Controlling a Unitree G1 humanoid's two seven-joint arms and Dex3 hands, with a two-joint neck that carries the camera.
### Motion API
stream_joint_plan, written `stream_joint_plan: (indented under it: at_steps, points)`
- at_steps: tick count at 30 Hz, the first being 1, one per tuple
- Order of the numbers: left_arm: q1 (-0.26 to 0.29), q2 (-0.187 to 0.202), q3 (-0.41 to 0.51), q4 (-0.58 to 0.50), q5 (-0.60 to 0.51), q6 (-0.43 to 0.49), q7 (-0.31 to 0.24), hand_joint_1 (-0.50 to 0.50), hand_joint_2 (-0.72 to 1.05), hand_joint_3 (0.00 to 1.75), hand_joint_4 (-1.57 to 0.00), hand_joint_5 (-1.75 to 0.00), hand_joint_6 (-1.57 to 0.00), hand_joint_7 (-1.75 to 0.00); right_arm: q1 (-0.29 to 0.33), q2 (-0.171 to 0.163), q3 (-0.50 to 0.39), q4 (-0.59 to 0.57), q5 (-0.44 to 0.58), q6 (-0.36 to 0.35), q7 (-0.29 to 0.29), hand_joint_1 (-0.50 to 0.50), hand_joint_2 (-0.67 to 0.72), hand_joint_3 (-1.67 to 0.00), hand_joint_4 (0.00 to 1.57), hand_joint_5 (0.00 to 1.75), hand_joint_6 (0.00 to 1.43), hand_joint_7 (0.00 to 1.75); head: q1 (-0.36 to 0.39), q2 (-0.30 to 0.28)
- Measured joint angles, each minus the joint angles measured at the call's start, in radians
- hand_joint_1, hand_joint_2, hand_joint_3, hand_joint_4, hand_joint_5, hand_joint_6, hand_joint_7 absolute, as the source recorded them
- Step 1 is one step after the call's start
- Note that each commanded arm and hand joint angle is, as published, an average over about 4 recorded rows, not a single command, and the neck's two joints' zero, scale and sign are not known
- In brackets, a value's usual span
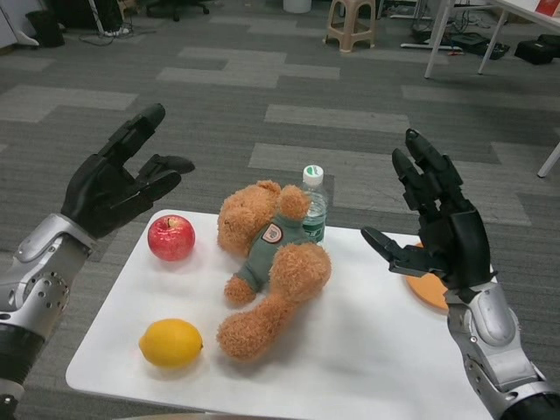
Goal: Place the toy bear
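Head view: I see the bear [267, 267] lying on its back in the middle of the white surface [367, 359], head toward 12 o'clock, legs toward 6. It wears a grey-green shirt with a badge. My left hand [118, 184] hovers at 10 o'clock from the bear, off the surface's far-left edge, fingers spread wide, holding nothing. My right hand [442, 227] hangs at 3 o'clock over the right edge, fingers apart and pointing up, also empty, well apart from the bear. An apple [171, 238] sits at 9 o'clock near the bear's head, a lemon [171, 343] at 8 o'clock. A bottle [314, 206] stands just behind the bear at 1 o'clock. An orange disc [426, 289] shows partly behind my right hand.
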Motion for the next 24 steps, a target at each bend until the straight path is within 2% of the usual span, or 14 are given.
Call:
stream_joint_plan:
  at_steps: [2, 5, 10, 16, 20, 24]
  points:
    - [0.0, 0.0, -0.012, 0.0, -0.027, -0.021, 0.005, -0.48, 0.36, 0.09, 0.0, -1.05, 0.0, 0.0, 0.0, 0.002, 0.0, 0.0, 0.0, 0.0, -0.001, 0.12, -0.54, -0.56, 0.0, 0.0, 0.0, 0.14, 0.0, 0.0]
    - [0.001, -0.001, -0.031, 0.001, -0.063, -0.073, 0.017, -0.48, 0.25, 0.09, 0.0, -1.13, 0.0, 0.0, 0.0, 0.005, -0.001, 0.0, 0.0, 0.0, -0.003, 0.12, -0.53, -0.56, 0.0, 0.0, 0.0, 0.14, 0.001, 0.0]
    - [0.002, -0.001, -0.038, 0.001, -0.079, -0.115, 0.032, -0.48, 0.25, 0.09, 0.0, -1.15, 0.0, 0.0, 0.0, 0.011, -0.009, -0.003, 0.0, 0.0, -0.009, 0.12, -0.54, -0.56, 0.0, 0.0, 0.0, 0.14, 0.0, 0.002]
    - [0.002, -0.001, -0.04, 0.001, -0.082, -0.122, 0.033, -0.48, 0.25, 0.09, 0.0, -1.23, 0.0, 0.0, 0.0, 0.014, -0.026, -0.018, 0.0, 0.0, -0.02, 0.12, -0.54, -0.56, 0.0, 0.0, 0.0, 0.14, 0.0, 0.002]
    - [0.002, -0.001, -0.04, 0.001, -0.082, -0.123, 0.034, -0.48, 0.25, 0.09, 0.0, -1.18, 0.0, 0.0, 0.0, 0.014, -0.034, -0.03, 0.0, -0.001, -0.025, 0.12, -0.54, -0.56, 0.0, 0.0, 0.0, 0.14, 0.0, 0.002]
    - [0.002, -0.001, -0.039, 0.001, -0.082, -0.123, 0.034, -0.48, 0.25, 0.09, 0.0, -1.23, 0.0, 0.0, 0.0, 0.014, -0.04, -0.039, 0.0, -0.001, -0.032, 0.12, -0.53, -0.56, 0.0, 0.0, 0.0, 0.14, -0.004, 0.004]
